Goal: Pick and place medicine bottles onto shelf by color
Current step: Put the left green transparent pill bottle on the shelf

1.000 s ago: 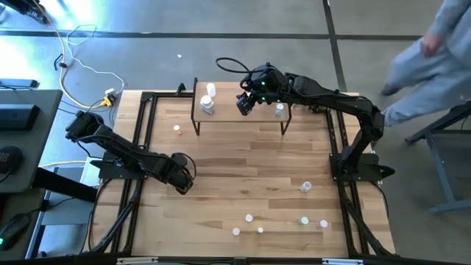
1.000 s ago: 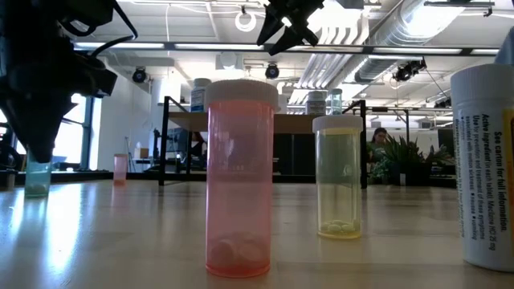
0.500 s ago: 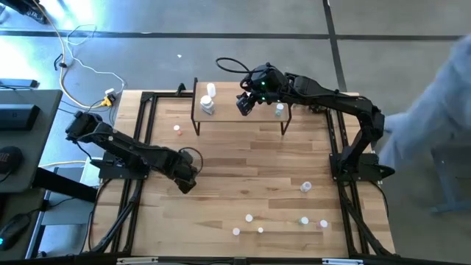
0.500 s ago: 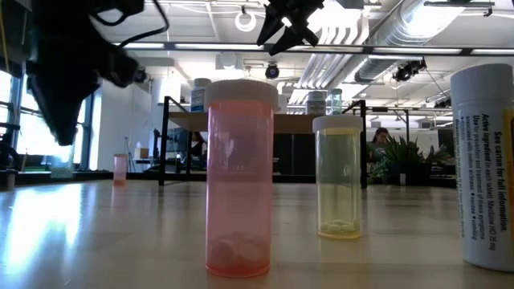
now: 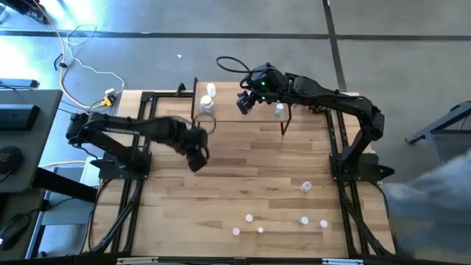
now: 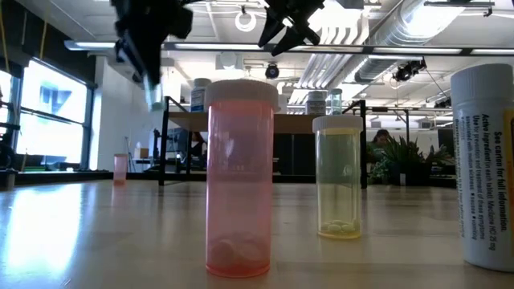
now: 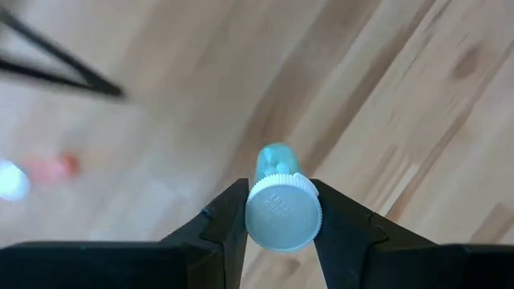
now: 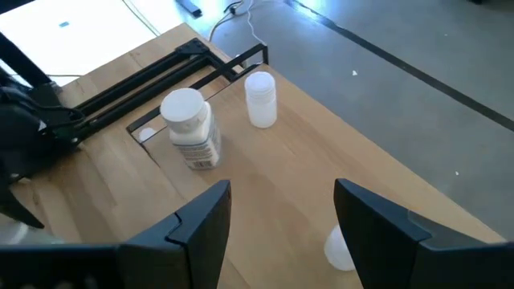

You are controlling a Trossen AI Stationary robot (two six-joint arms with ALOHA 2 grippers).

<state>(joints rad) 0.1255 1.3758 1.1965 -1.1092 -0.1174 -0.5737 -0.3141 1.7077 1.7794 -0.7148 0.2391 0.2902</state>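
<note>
My left gripper [image 5: 197,158] hangs over the table's left middle, short of the shelf [image 5: 228,112], and is shut on a small teal medicine bottle [image 7: 275,163] with a white cap. In the low view that bottle [image 6: 152,96] hangs high above the tabletop. My right gripper [image 5: 245,103] hovers open above the shelf, nothing between its fingers [image 8: 201,221]. On the shelf stand a labelled white bottle [image 8: 190,128], a small white bottle [image 8: 261,99] and another bottle [image 5: 280,111]. My left gripper pinches the bottle's white cap [image 7: 259,213] between its two fingers, one on each side. The fingers come from above, pointing steeply down. The bottle hangs below them, cap up, lifted clear of the table.
Several bottles stand near the table's front edge [image 5: 249,218], one more at the right [image 5: 306,187]. Close to the low camera are a pink bottle [image 6: 239,177], a yellow one [image 6: 339,177] and a labelled white one [image 6: 486,160]. A small pink bottle [image 6: 120,167] stands far left.
My left gripper has risen with the teal bottle and swung toward the table's far edge and the shelf, its wrist rolling on the way. The bottle, standing on the table a second ago, now hangs clear of it. A person has walked past beyond the table's right edge.
</note>
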